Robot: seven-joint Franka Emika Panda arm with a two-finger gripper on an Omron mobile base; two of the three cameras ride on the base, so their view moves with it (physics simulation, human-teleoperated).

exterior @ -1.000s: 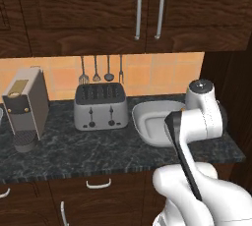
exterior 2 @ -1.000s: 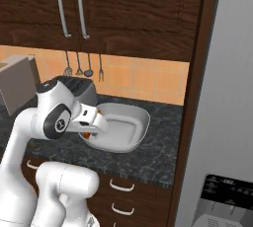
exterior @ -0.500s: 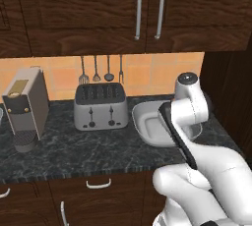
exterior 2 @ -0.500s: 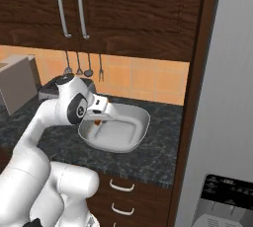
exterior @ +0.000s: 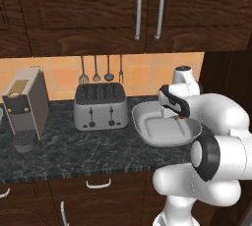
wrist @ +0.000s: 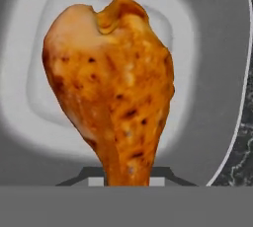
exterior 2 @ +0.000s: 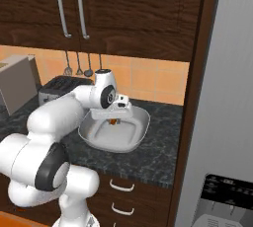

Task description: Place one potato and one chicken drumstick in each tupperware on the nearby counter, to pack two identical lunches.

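The gripper [exterior 2: 116, 118] pinches the drumstick [wrist: 111, 88] by its bone end, directly above the tupperware [exterior 2: 140, 127]. Released this high, it could bounce out over the rim.

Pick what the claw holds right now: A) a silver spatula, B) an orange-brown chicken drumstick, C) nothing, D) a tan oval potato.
B: in the hand view the claw is shut on the thin end of the orange-brown chicken drumstick, poised above the pale grey-white shallow tupperware.

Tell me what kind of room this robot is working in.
A home kitchen, rendered rather than real. A silver toaster sits on a dark marbled counter, utensils hang on an orange tiled wall below dark wood cabinets, and a fridge stands to the right.
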